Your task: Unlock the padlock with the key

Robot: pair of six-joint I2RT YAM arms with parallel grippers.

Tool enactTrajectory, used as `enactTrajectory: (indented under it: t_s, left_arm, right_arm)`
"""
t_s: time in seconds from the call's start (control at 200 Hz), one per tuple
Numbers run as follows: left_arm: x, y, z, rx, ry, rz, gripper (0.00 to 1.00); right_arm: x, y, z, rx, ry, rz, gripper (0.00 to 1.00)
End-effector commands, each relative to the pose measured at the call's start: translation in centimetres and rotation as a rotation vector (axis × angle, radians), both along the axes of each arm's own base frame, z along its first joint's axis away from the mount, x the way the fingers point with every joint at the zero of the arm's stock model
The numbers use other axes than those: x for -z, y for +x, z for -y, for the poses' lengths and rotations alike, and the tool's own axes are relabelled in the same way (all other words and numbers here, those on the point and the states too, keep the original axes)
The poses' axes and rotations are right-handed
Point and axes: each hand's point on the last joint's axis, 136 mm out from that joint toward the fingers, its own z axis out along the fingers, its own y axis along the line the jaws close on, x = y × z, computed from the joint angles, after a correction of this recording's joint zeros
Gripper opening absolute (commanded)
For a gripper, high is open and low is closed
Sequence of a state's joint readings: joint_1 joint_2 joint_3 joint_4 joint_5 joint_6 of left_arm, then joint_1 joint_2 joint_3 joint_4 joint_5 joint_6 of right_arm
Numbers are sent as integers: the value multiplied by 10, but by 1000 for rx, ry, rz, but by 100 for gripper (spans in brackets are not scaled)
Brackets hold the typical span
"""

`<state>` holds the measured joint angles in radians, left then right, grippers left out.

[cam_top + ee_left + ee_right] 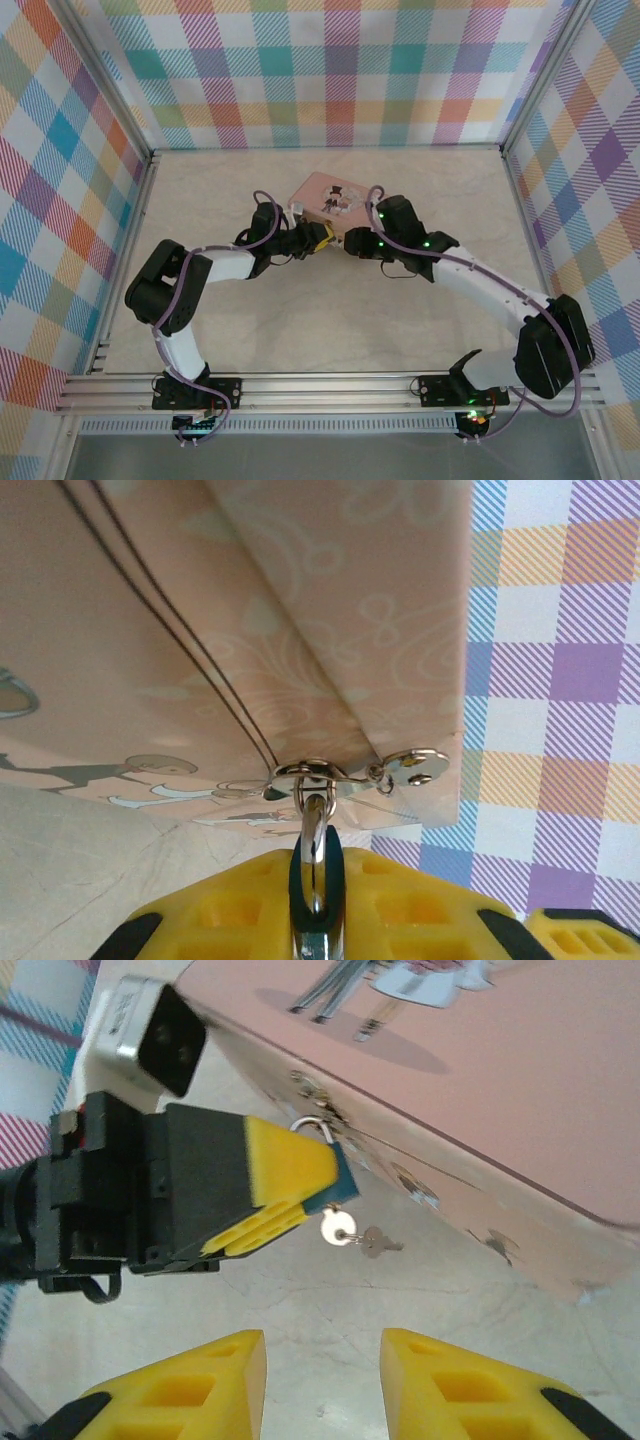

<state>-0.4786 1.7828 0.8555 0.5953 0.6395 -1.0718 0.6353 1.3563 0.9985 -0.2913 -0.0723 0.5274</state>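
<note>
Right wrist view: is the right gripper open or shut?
Open: the right gripper shows two yellow fingers apart, nothing between them.

Bench [300, 340]: pale beige marbled top. One pink tin [328, 196] lies flat on it, far centre, cartoon lid up, skewed to the bench edges.

A robot lab's test cell — plaid walls [330, 70] on an aluminium frame [546, 75] box in a marbled counter [330, 330], left arm [228, 265] and right arm [490, 287] bolted to its front rail [330, 385].
</note>
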Motion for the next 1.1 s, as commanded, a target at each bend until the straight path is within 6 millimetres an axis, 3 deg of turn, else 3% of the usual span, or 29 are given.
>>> enactTrajectory:
  t_s: [0.0, 0.38, 0.79, 1.095]
  left_arm:
    - [-51, 5, 4, 39, -67, 128, 17]
    - [-55, 6, 6, 47, -84, 124, 17]
    - [-53, 7, 7, 50, -90, 117, 17]
    - [-55, 8, 7, 51, -98, 121, 17]
  right_arm:
    - [15, -2, 5, -104, -189, 45, 36]
    - [37, 15, -22, -212, -336, 123, 41]
    - [35, 35, -33, -244, -413, 182, 40]
    - [40, 34, -38, -285, -447, 183, 40]
